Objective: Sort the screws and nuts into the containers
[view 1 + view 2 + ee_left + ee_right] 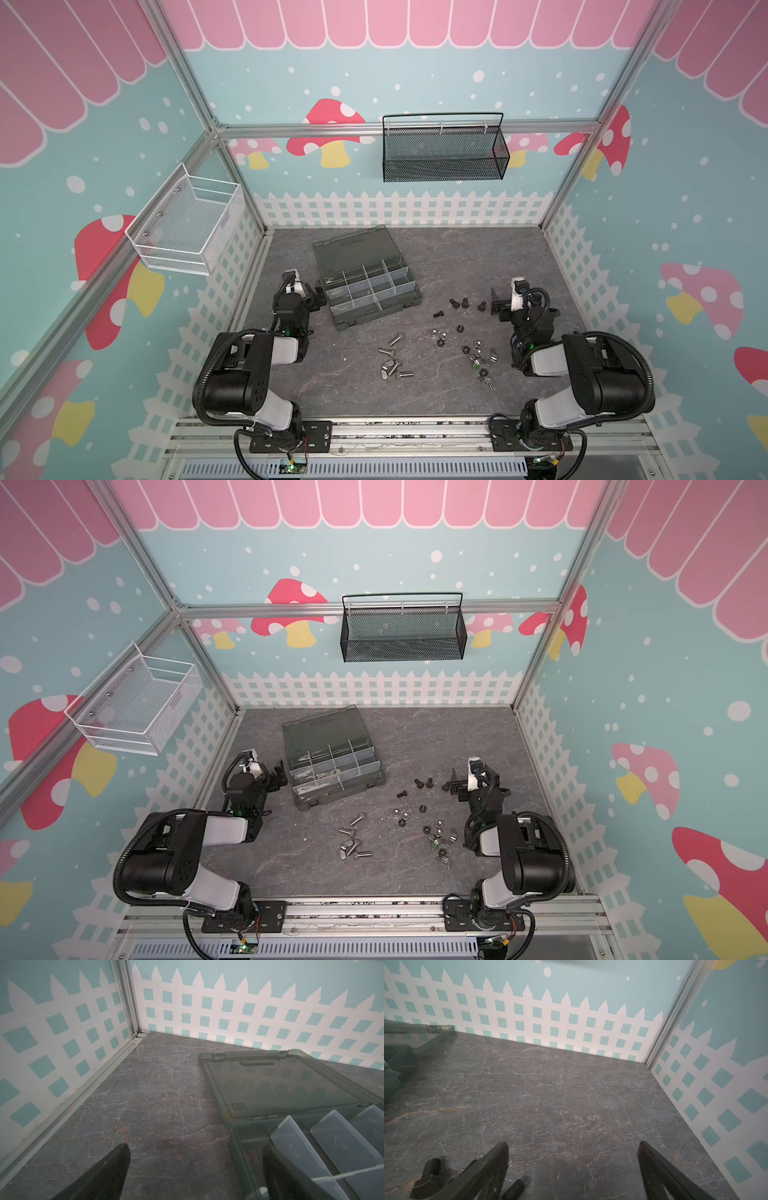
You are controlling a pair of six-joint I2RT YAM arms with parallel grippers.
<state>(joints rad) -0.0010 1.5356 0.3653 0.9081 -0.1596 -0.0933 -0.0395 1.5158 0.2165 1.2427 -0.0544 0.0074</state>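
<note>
The containers [370, 291] [336, 771] are divided compartments of a smoky grey box with its lid [280, 1080] lying flat behind. Silver screws [392, 359] [353, 841] lie in a loose cluster in front of the box. Black screws [461, 303] [424, 783] lie to its right, and black and silver nuts [473, 353] [436, 833] are scattered nearer the right arm. My left gripper [320, 296] [195, 1146] is open at the box's left end, one finger over a corner compartment. My right gripper [496, 305] [573, 1144] is open over bare table, black screws [431, 1167] just outside one finger.
A white wire basket [187, 224] hangs on the left wall and a black mesh basket [444, 149] on the back wall. Fence-patterned walls close in the grey marble table [457, 257] on three sides.
</note>
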